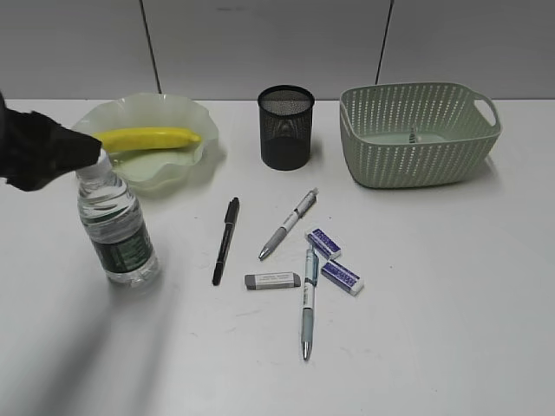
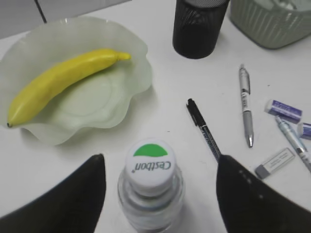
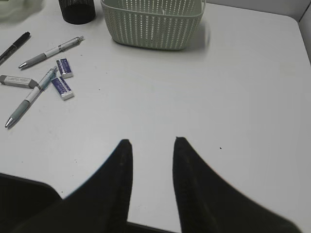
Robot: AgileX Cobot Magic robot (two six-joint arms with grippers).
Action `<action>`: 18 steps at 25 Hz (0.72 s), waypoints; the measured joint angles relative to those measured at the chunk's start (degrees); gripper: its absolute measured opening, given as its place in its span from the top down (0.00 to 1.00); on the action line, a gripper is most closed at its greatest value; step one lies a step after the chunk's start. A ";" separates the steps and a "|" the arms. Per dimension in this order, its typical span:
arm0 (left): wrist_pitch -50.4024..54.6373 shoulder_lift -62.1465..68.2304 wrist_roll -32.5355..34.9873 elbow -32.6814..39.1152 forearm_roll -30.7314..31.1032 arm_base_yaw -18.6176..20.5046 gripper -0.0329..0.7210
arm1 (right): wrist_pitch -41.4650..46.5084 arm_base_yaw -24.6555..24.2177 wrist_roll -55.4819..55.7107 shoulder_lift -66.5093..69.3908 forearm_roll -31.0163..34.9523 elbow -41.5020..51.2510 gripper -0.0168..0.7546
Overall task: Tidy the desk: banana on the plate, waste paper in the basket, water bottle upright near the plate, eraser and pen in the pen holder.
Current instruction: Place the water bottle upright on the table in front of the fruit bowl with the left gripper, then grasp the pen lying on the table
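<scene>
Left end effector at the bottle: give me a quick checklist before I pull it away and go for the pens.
1. Clear plastic water bottle upright near the pale green ruffled plate: ok.
2. Left end effector open, fingers clear of the cap: ok.
3. Yellow banana on the plate: ok.
4. Pens and erasers in the black mesh pen holder: not ok, all on the white desk.
5. Waste paper in the sage-green perforated basket: cannot tell.

3 pens [image 1: 288, 224], 3 erasers [image 1: 323, 243], 1 banana [image 1: 147, 139], 1 plate [image 1: 186, 111], 1 water bottle [image 1: 117, 227], 1 pen holder [image 1: 286, 127], 1 basket [image 1: 418, 136]
</scene>
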 joint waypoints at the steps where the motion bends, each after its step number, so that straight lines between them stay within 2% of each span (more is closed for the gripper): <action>1: 1.10 -1.88 0.00 0.00 0.16 0.13 0.25 | 0.00 0.00 0.00 0.00 0.00 0.00 0.66; 4: 5.29 -10.26 0.00 0.00 0.23 1.57 0.25 | 0.00 0.00 0.00 0.00 0.00 0.00 0.66; 8: 12.53 -22.62 -1.18 -0.06 3.14 7.32 0.26 | 0.00 0.00 0.00 0.00 0.00 0.00 0.66; 9: 14.94 -26.29 -3.77 -0.06 5.76 8.79 0.26 | 0.00 0.00 0.00 0.00 -0.02 0.00 0.66; 12: 22.19 -32.91 -15.11 -0.16 14.58 9.93 0.30 | 0.00 0.00 0.00 0.00 -0.02 0.00 0.66; 18: 45.33 -42.16 -27.60 -0.16 25.60 9.94 0.34 | 0.00 0.00 0.00 0.00 -0.02 0.00 0.66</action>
